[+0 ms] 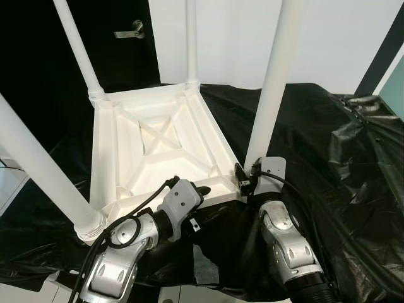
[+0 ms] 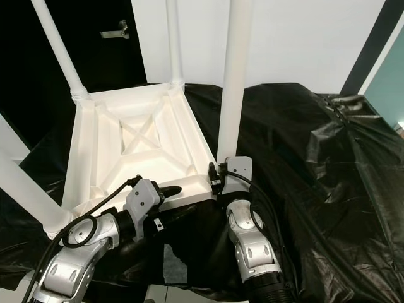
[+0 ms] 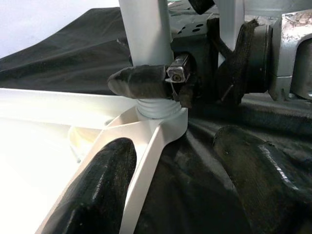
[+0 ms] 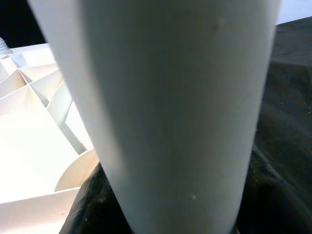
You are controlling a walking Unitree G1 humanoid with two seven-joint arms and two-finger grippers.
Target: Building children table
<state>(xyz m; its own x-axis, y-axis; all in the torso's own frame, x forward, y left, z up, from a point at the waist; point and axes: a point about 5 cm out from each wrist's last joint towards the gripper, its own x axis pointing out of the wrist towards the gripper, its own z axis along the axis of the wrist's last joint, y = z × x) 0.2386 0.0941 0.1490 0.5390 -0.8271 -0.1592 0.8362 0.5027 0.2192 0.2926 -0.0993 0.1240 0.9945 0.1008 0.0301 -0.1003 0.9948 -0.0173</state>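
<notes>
Table (image 1: 158, 145) upside down, right pincer (image 1: 243, 180) pinching near leg (image 1: 273, 82), left pincer (image 1: 201, 190) spread astride rim.

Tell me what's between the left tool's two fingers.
The near edge of the upturned white table: in the left wrist view, the left tool straddles it, one finger inside, one over the black cloth.

- Both eye views look forward and down from the head onto the upturned white table (image 1: 158, 148) on black cloth (image 2: 303, 164), the right eye offset slightly sideways
- The left wrist view looks along the left gripper (image 3: 175, 190), close to the table's near corner, facing the right gripper (image 3: 146, 80)
- The right wrist view sits very close against the near leg (image 4: 170, 107), which both eye views share
</notes>
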